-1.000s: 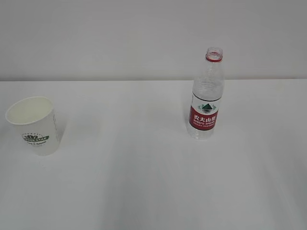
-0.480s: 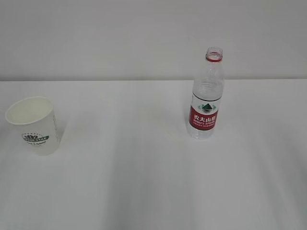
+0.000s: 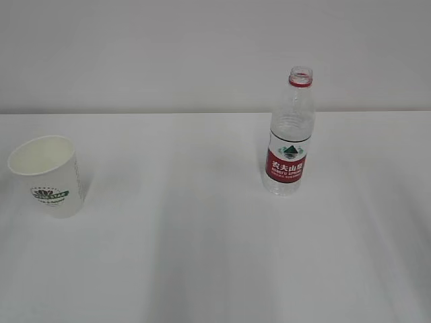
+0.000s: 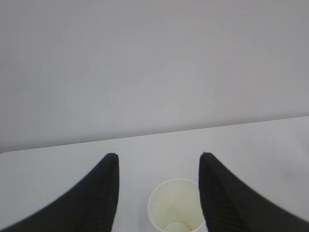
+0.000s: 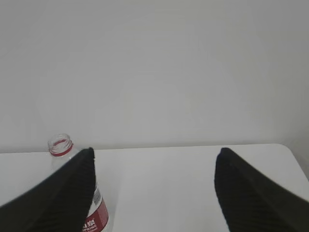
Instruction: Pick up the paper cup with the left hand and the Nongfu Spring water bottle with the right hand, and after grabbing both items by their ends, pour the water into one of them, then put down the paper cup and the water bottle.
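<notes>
White tabletop (image 3: pixel 215 256) is occupied by the upright paper cup (image 3: pixel 48 176) at the left and the uncapped Nongfu Spring water bottle (image 3: pixel 290 133) standing right of centre, well apart. The left hand (image 4: pixel 158 157) is seen with fingers spread above the cup's open mouth. The right hand (image 5: pixel 154 152) is spread wider, its left finger (image 5: pixel 63 193) overlapping the bottle, nothing gripped.

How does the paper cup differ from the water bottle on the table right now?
The paper cup is short, opaque white and tapers toward its base; the water bottle is tall, clear and ribbed. The cup carries a small green-and-black logo, the bottle a red label and red neck ring. The cup's mouth is wide, the bottle's narrow. Both stand upright, open-topped and apart on the white table, neither held.
</notes>
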{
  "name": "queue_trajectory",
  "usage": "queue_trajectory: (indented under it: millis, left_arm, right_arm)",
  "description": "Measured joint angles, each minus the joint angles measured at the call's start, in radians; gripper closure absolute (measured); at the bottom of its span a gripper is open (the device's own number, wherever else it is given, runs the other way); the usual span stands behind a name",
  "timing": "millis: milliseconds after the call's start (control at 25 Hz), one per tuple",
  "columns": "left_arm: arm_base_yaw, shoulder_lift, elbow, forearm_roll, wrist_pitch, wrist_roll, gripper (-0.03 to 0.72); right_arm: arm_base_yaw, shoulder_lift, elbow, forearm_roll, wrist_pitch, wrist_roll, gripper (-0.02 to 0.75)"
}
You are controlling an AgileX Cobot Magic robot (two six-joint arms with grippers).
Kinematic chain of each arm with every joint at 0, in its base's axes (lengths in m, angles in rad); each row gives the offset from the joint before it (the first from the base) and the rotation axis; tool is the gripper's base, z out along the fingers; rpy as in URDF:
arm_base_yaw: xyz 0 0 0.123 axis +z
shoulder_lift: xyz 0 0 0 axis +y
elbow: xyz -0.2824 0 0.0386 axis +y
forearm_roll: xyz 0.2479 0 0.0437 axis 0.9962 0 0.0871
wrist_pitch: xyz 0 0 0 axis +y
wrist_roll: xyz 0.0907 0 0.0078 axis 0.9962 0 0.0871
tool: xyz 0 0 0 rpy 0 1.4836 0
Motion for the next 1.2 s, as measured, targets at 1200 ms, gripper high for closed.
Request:
queue_trajectory:
  millis: [1200]
  left_arm:
    - [0.000, 0.227, 0.150, -0.119, -0.321, 0.000, 0.329]
  right_arm:
    - [0.000, 0.120, 0.056, 0.004, -0.179, 0.000, 0.157]
